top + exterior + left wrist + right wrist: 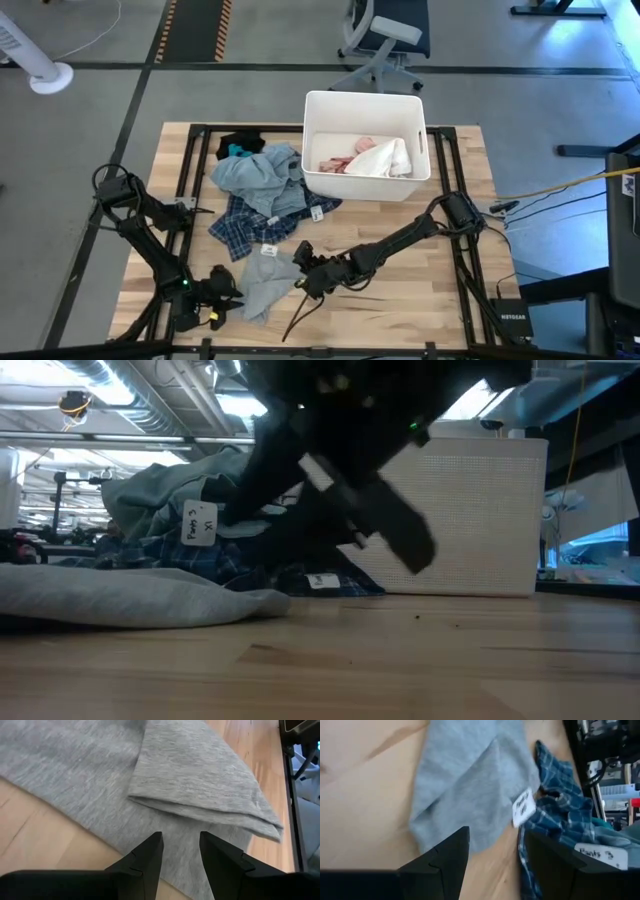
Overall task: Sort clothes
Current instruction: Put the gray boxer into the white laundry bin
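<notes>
The grey garment [262,282] lies flat on the surface [420,300], beside the plaid [245,228]. Both grippers, left [222,296] and right [305,272], hover narrowly open and empty; best pinch a folded edge, clear of the plaid.

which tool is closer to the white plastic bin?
Right. The right tool sits at the grey cloth's edge, front of the white rectangular plastic bin; the left tool lies farther off, across that cloth.
</notes>
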